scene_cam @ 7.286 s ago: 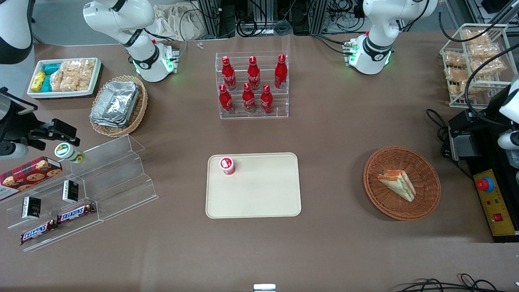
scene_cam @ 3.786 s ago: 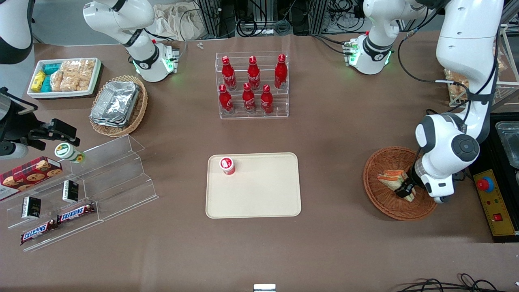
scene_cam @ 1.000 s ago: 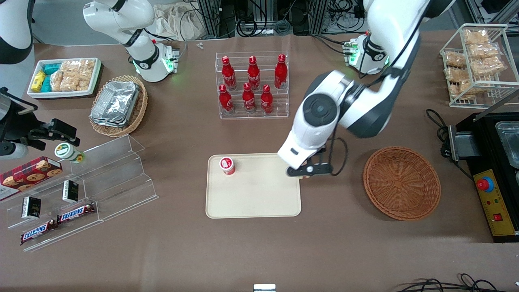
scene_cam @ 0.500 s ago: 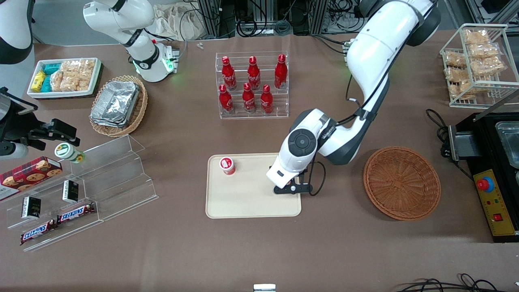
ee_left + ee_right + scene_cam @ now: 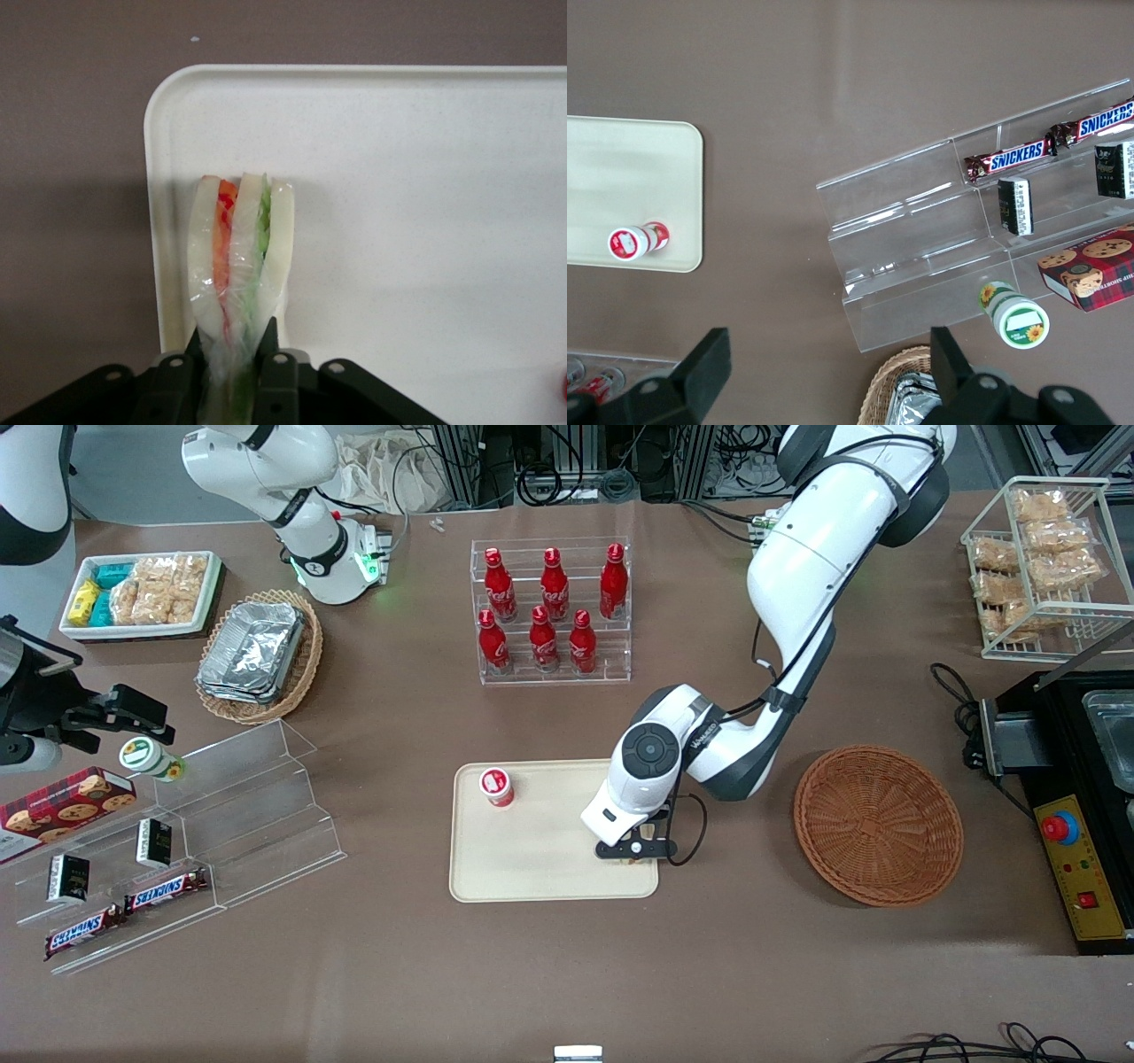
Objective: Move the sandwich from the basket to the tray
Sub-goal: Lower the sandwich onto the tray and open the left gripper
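The sandwich (image 5: pixel 239 257), pale bread with red and green filling in clear wrap, is pinched at its narrow end by my left gripper (image 5: pixel 232 341), which is shut on it. In the wrist view it hangs over the cream tray (image 5: pixel 399 221), close to a rounded corner; I cannot tell whether it touches the tray. In the front view the gripper (image 5: pixel 633 849) sits low over the tray (image 5: pixel 532 859), at the edge nearest the basket, and the wrist hides most of the sandwich. The reddish-brown wicker basket (image 5: pixel 877 824) lies empty toward the working arm's end.
A small red-capped container (image 5: pixel 497 786) stands on the tray, away from the gripper. Farther from the camera is a clear rack of red bottles (image 5: pixel 554 611). A clear stepped shelf (image 5: pixel 221 815) with snacks and a tan basket of foil containers (image 5: pixel 261 655) lie toward the parked arm's end.
The sandwich was taken out of the basket and carried to the tray. Then the gripper moved in over the tray and lower.
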You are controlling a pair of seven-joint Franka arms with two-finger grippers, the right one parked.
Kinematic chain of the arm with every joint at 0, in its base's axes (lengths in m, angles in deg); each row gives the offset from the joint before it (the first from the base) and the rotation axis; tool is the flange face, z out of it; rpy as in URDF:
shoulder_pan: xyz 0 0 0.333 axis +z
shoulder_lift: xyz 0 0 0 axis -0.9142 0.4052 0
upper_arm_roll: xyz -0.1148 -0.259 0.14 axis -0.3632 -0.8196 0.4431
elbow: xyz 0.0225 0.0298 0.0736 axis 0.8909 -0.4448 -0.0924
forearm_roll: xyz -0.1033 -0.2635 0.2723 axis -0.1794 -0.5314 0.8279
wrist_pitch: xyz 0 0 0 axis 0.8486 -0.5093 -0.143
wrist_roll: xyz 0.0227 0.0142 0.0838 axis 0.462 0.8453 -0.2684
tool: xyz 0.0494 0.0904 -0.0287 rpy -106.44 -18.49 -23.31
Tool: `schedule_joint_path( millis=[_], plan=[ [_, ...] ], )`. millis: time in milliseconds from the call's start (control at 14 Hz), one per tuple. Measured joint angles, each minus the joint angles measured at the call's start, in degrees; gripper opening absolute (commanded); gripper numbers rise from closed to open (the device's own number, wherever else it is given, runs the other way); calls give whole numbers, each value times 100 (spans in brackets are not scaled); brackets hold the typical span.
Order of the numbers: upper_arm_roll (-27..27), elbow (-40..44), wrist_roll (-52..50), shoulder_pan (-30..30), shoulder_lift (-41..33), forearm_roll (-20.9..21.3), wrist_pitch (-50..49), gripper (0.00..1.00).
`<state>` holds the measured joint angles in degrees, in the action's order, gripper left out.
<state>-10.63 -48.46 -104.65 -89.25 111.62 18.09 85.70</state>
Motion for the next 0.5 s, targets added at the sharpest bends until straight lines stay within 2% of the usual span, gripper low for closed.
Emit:
schedule_joint_path(
  millis=[214,500],
  plan=[
    [-5,131,-8,7,-80,-1,-356,99],
    [-7,289,43,30,-727,-177,-1860,99]
  ],
)
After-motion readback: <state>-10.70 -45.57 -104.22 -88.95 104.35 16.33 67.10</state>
